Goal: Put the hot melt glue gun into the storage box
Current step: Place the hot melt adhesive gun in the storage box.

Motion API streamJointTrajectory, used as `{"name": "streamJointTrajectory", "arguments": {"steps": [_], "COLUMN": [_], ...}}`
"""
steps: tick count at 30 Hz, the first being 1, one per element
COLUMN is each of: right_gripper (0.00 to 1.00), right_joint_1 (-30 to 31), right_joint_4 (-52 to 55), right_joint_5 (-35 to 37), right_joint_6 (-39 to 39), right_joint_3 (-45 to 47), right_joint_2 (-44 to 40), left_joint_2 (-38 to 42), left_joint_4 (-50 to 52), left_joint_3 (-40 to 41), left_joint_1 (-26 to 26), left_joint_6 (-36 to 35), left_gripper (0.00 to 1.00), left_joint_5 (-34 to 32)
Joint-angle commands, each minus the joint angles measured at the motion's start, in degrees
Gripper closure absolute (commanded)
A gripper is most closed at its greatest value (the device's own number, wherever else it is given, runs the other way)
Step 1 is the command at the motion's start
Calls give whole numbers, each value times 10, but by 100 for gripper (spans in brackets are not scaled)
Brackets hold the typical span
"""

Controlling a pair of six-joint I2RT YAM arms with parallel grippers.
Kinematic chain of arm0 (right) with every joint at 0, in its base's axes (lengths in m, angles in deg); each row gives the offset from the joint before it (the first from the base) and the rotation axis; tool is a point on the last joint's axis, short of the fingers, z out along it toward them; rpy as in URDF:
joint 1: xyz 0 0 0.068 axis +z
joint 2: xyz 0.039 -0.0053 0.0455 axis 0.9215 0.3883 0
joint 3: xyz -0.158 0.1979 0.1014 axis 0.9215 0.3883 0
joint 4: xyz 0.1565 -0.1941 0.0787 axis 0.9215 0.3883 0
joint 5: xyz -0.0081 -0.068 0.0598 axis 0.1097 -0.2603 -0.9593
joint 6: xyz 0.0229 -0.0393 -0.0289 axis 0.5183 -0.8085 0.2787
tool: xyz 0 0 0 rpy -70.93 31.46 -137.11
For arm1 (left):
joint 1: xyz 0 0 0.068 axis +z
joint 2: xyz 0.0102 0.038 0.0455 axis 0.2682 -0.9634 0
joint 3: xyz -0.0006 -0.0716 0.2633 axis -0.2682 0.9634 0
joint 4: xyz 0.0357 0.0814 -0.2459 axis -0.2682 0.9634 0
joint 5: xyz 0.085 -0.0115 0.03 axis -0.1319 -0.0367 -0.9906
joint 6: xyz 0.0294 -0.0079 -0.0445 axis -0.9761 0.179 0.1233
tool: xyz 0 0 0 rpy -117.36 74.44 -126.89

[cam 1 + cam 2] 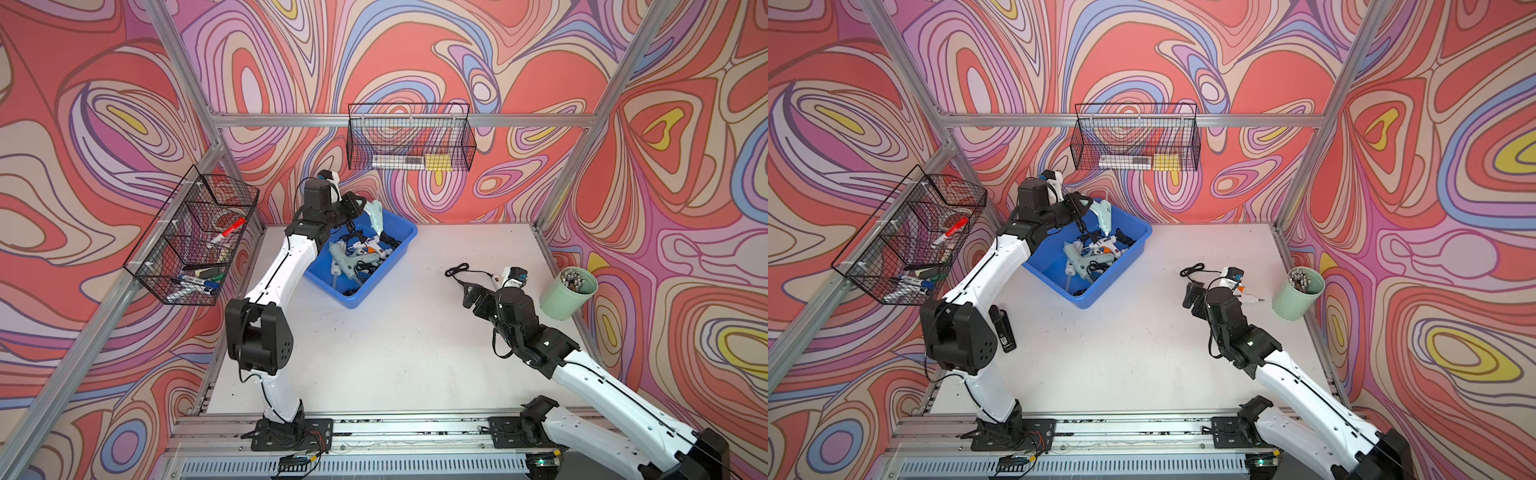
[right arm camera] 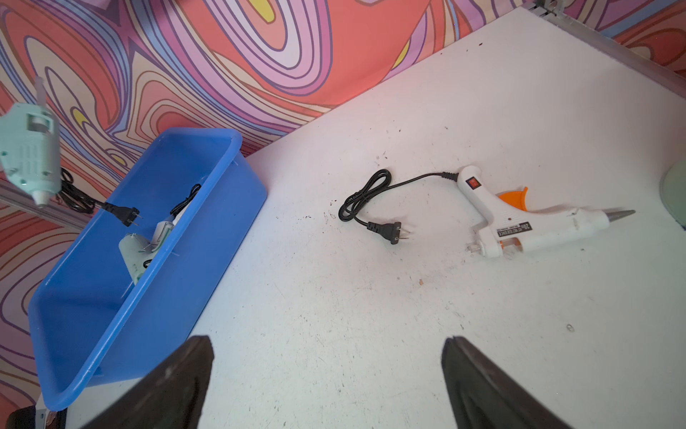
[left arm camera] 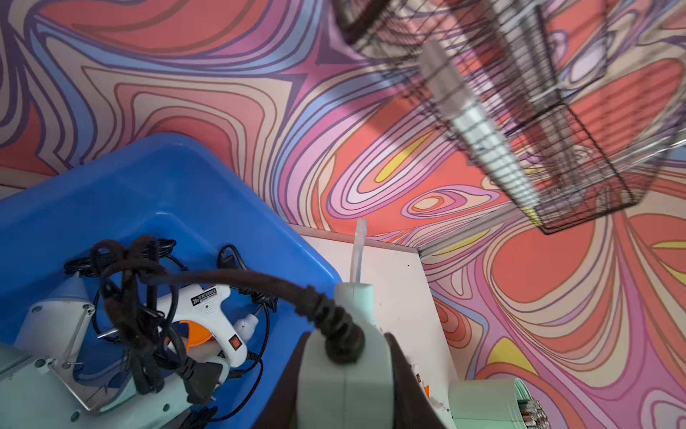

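Mint glue gun is handle-first at the left wrist lens. Left end effector is clenched on the handle, so the gun hangs nozzle-down above the storage box back corner, not yet inside. Gripping by the handle likely keeps the barrel clear and lets the black cord trail in first.

Box is glossy blue moulded plastic with sloped walls and a rolled rim, other guns piled inside. Mint shell is matte, with a clear glue stick at the rear.

White glue gun lies flat on the counter, well apart from the box. It has an orange trigger and a tapered metal nozzle.

Right end effector is released, jaws wide, just beside that gun on its box side, probably staged for the pick.
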Motion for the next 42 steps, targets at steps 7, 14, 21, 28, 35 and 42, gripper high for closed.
{"name": "streamJointTrajectory", "arguments": {"steps": [7,14,21,28,35,42], "right_gripper": [2,2,2,2,2,2], "right_joint_1": [3,2,2,-12,-72,-139], "right_joint_4": [69,191,259,307,270,210], "right_joint_5": [58,151,215,226,178,118], "right_joint_6": [-15,4,36,79,66,29], "right_joint_3": [-33,-86,-113,-125,-116,-102], "right_joint_2": [-26,-22,-20,35,86,124], "left_joint_2": [-136,-185,-228,-250,-253,-210], "left_joint_4": [-82,-53,-51,-45,-42,-50], "left_joint_3": [-77,-95,-89,-88,-73,-25], "left_joint_1": [6,8,16,17,20,26], "left_joint_6": [29,20,47,65,63,55], "left_gripper": [100,100,100,90,64,39], "left_joint_5": [-10,-52,-61,-74,-84,-102]}}
